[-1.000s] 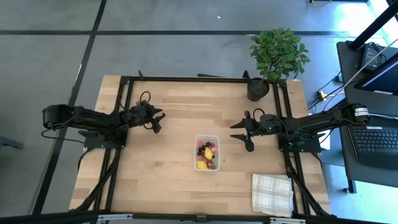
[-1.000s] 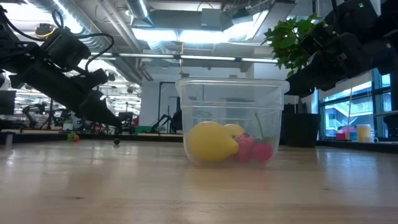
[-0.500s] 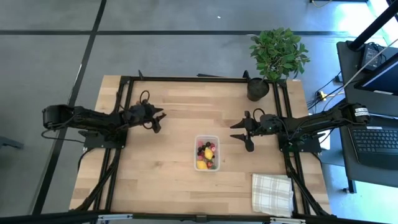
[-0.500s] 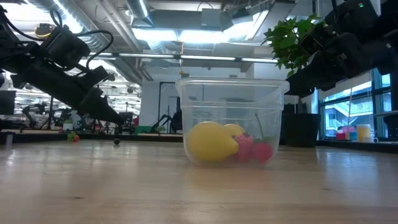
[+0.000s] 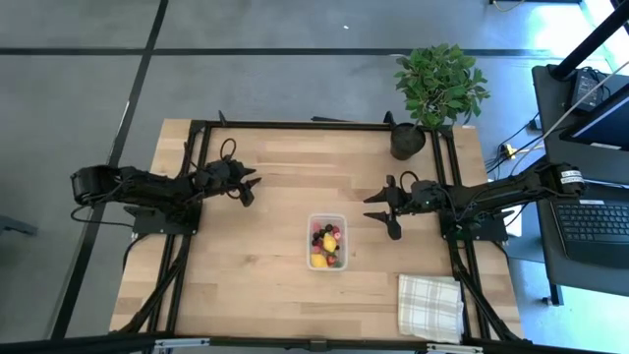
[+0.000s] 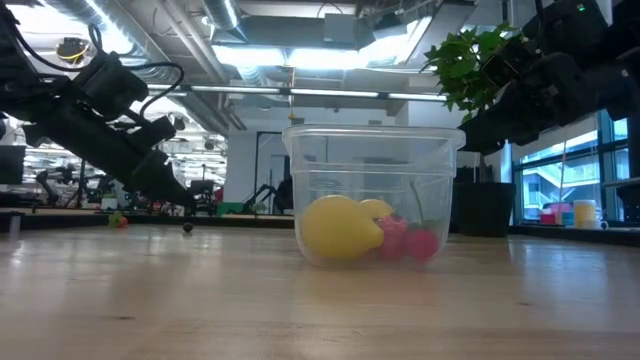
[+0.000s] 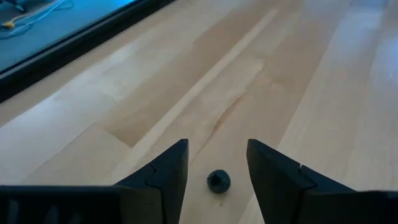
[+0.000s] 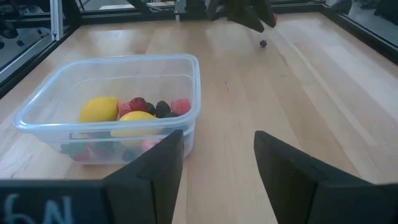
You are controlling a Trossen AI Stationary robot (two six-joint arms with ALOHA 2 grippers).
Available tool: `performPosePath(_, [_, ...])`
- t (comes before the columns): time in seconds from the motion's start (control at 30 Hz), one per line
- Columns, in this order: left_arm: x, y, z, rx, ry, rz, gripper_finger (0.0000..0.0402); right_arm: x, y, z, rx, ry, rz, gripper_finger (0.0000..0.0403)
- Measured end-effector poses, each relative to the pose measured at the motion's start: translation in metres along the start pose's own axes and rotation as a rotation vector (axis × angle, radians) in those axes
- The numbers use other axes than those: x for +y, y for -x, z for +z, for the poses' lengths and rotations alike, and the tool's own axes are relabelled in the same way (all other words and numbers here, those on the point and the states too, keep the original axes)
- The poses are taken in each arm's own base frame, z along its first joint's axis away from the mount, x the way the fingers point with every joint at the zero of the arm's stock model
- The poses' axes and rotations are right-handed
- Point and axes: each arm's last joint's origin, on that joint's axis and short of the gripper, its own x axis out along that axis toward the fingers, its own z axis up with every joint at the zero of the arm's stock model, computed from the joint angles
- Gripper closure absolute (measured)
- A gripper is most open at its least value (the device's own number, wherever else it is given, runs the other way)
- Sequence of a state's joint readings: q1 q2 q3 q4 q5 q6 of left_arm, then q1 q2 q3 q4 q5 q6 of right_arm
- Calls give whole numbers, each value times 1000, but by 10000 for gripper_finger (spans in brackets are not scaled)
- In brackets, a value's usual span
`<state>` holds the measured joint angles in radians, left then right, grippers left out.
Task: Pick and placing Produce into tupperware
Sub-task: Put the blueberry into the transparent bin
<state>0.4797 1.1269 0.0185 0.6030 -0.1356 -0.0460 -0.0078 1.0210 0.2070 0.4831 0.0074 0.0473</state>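
Observation:
The clear tupperware (image 5: 326, 241) stands on its base at the table's middle. Inside it lies produce (image 8: 134, 112): two yellow lemon-like pieces with red, pink and dark berries. One small dark berry (image 7: 217, 181) lies alone on the wood toward the left side and also shows in the low view (image 6: 187, 228). My left gripper (image 5: 251, 191) hovers open just above that berry, its fingers (image 7: 168, 168) standing on either side without touching. My right gripper (image 5: 379, 215) waits open to the right of the tupperware (image 8: 112, 102), above the table.
A black plant pot (image 5: 408, 141) with a leafy green plant stands at the far right corner. A white checked cloth (image 5: 429, 307) lies at the near right corner. Bare wood (image 5: 246, 265) spreads between the left gripper and the tub. A black frame rail (image 5: 295, 125) runs along the far edge.
My left gripper has shifted very slightly over the lone dark berry, and it stays open. The right arm, the tupperware and the produce have kept still.

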Motion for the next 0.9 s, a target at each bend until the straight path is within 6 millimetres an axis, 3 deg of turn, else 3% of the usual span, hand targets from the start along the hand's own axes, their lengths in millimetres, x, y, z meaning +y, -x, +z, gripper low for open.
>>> performPosePath(0.17, [-1, -1, 4, -44, 2, -27, 245, 0, 0, 0, 0, 2, 0, 205])
performPosePath(0.9, [-2, -18, -12, 28, -2, -6, 245, 0, 0, 0, -2, 3, -2, 205])
